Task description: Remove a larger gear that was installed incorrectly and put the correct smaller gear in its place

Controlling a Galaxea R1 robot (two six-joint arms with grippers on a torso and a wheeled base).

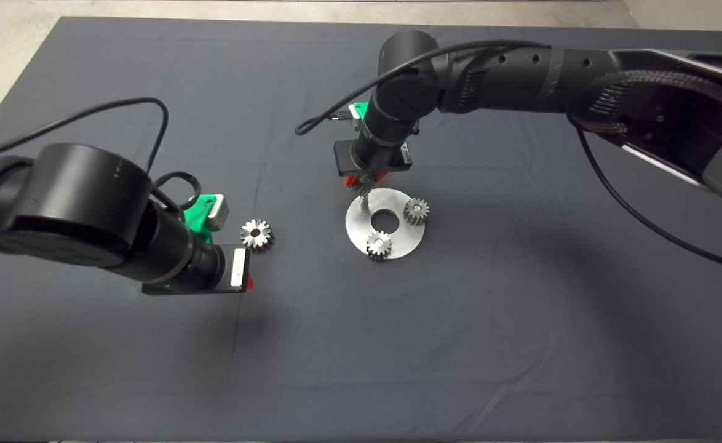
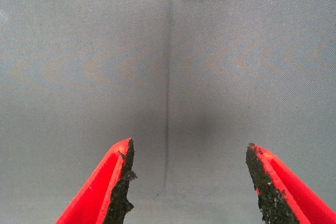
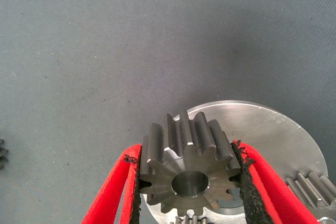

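Steel parts on a dark grey mat (image 1: 152, 369) make up the scene from above. The larger gear (image 1: 256, 234) lies loose on the cloth just beside the left gripper (image 1: 245, 284), well apart from the round steel plate (image 1: 398, 243). Two small gears (image 1: 379, 244) sit on that plate. The right gripper (image 1: 363, 184) hangs over the plate's far-left edge, its load largely hidden from above.

Left wrist view: the left gripper's fingers (image 2: 123, 182) stand spread with nothing between them, only cloth and a crease below; the larger gear's teeth show at the frame edge.

Right wrist view: the right gripper's pads (image 3: 242, 177) are clenched on the smaller gear (image 3: 188, 166), held above the plate (bore facing the camera).

Judgement: removal looks complete; refitting is in hand. The next move calls for aligning the bore with its post, not visible here, then lowering squarely so the teeth clear the neighbours.

Pale floor borders the mat's far side.
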